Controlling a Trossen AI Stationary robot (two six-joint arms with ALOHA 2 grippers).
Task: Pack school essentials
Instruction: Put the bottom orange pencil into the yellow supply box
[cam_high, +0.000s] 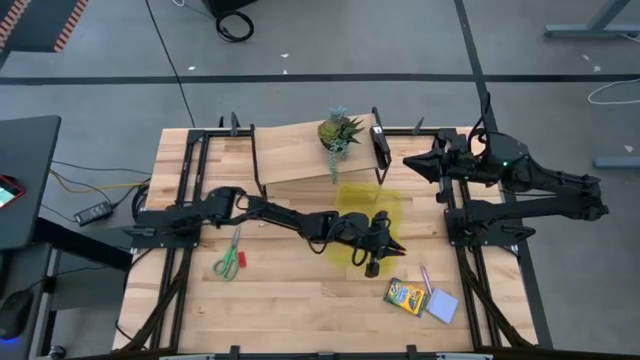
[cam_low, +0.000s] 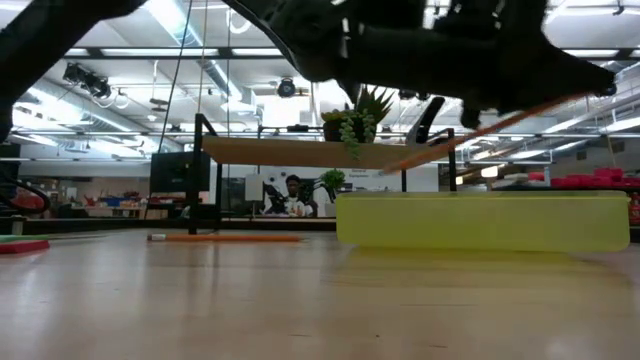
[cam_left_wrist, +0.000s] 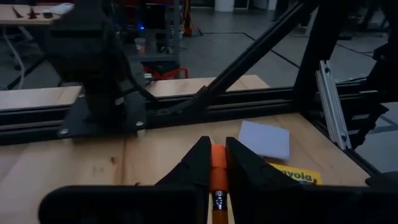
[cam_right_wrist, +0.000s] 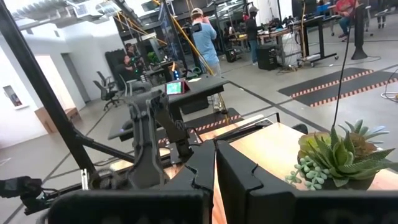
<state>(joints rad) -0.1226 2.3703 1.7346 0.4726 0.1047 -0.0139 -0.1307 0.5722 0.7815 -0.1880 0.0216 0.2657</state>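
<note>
Left to right on the wooden worktop (cam_high: 300, 300): green-handled scissors (cam_high: 230, 262) lie untouched by the left edge. At mid-table the left gripper (cam_high: 383, 243), jaws clenched on an orange pencil (cam_left_wrist: 217, 180), hangs over the translucent yellow pouch (cam_high: 365, 225), pencil slanting downward. Toward the front right corner lie the yellow-green crayon box (cam_high: 406, 295), thin pink pen (cam_high: 426, 277) and pale blue square notepad (cam_high: 442, 306). The right gripper (cam_high: 412, 163) waits clamped shut near the back edge (beside the spiky potted plant (cam_high: 339, 132)). Packing looks barely begun. Open wood surrounds the pouch's front.
</note>
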